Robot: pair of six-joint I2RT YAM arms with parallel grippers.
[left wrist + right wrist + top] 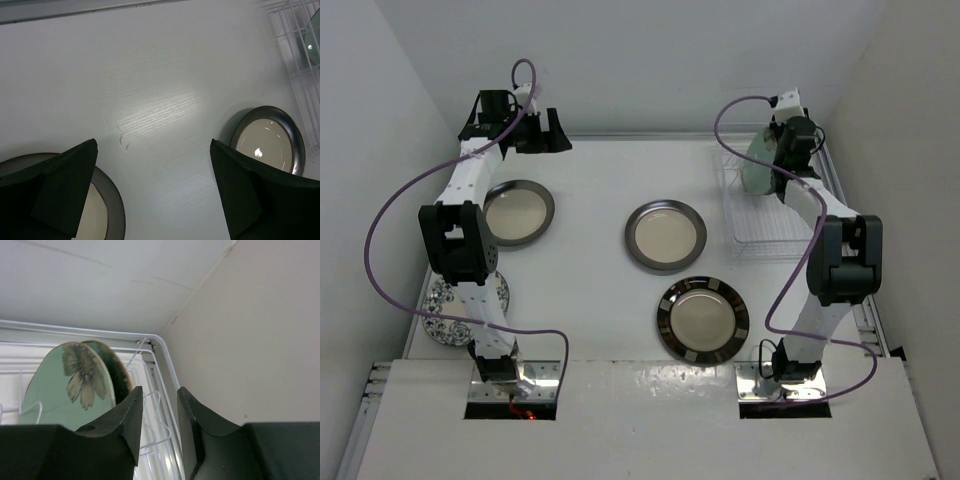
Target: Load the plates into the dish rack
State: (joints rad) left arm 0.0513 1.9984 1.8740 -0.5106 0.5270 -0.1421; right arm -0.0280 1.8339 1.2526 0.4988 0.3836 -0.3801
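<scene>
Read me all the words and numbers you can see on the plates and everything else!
None: no words, numbers, labels or signs can be read anywhere in these pictures.
The green plate standing in the rack has only a flower picture, no letters.
The white plate with blue patterns shows only tiny marks, too small to make out.

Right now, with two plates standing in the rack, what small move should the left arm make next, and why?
Probably lower the left gripper onto the rim of the cream plate beneath it. Its jaws stand wide open and empty, one finger over that plate's edge, and the plate lies flat on the table, not yet in the dish rack.
</scene>
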